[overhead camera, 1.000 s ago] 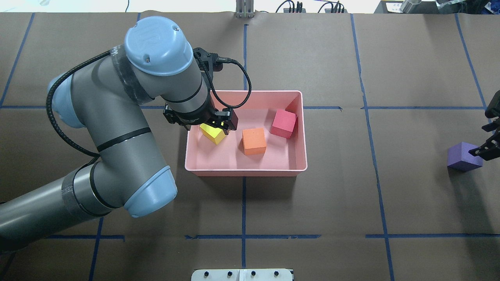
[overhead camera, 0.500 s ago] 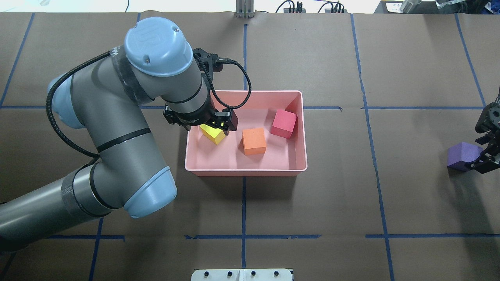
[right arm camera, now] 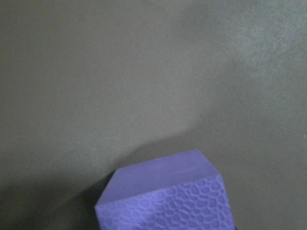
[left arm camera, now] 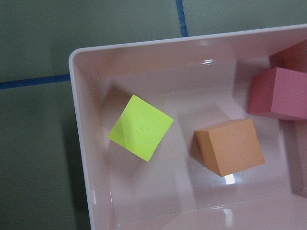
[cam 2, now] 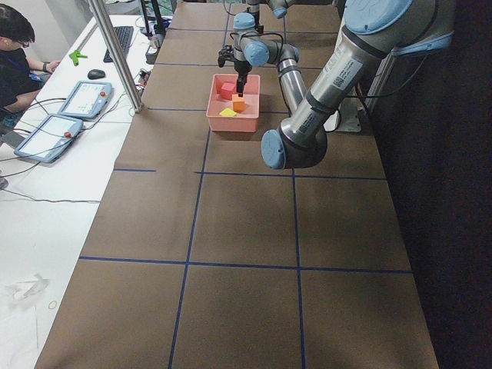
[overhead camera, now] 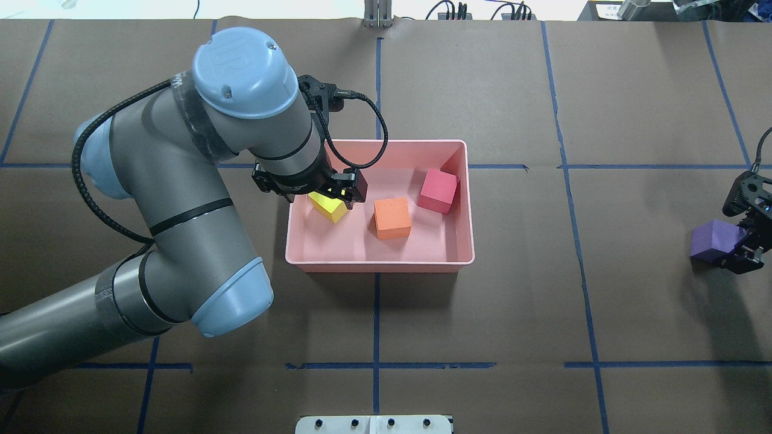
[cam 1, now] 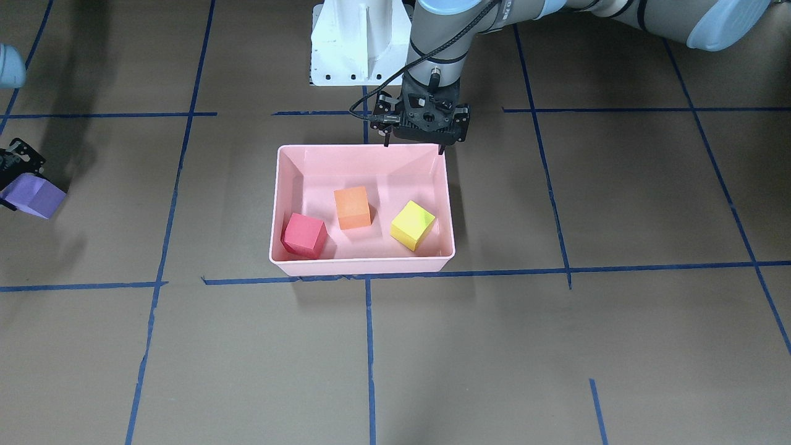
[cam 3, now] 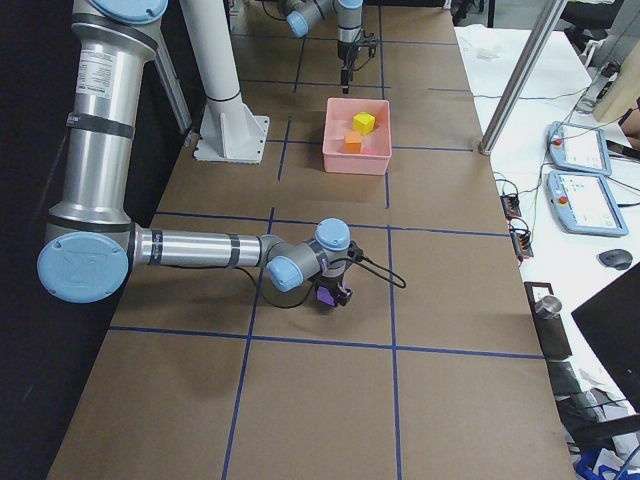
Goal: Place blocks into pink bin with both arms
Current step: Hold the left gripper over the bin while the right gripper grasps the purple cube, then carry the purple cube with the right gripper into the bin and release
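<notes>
three blocks in the bin, the purple one about to be gripped near the surface's right end

front view: the bin (cam 1: 361, 267) sits mid-surface (cam 1: 556, 346), nearer the robot's edge. it holds the red block (cam 1: 304, 235) in a corner, the orange block (cam 1: 352, 208) near the middle and the yellow block (cam 1: 413, 225) toward its other end. the left pincer (cam 1: 414, 148) hangs released above the bin's rim on the robot's side, touching no block. the purple block (cam 1: 34, 196) sits tilted near the surface's right-hand edge, well apart from the bin. overhead view: the right pincer (overhead camera: 740, 244) is closing on the purple block. side views: the same layout, too small for more detail. left wrist view: yellow and orange lie apart, with red close to the bin's wall. right wrist view: the purple block sits at the bottom edge, with bare surface beyond.
</notes>
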You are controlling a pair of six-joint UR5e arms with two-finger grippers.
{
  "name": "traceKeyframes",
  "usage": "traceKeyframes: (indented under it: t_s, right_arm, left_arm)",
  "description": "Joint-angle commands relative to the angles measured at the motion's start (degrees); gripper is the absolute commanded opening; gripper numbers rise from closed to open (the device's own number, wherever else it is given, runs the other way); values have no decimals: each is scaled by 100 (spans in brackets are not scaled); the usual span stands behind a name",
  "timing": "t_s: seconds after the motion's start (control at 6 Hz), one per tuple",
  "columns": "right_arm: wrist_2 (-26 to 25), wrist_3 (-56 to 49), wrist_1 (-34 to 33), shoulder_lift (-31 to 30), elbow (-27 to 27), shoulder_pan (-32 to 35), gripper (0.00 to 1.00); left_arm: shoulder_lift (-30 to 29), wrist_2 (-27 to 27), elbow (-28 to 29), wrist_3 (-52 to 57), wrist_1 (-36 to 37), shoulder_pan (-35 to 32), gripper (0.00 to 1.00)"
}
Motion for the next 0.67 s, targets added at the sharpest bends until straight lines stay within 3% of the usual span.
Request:
traceKeyframes:
  t_s: [0.0, 0.17, 0.5]
  right_arm:
    - [224, 77, -48, 231, 56, 3, 32]
    - [339, 356, -57, 381, 117, 46, 32]
    - [349, 1819, -66, 793, 371, 46, 32]
  left_arm:
    - [-7, 0, -41, 23, 0, -9, 100]
    - [19, 9, -76, 118, 17, -78, 100]
    - [859, -52, -645, 1447, 44, -506, 100]
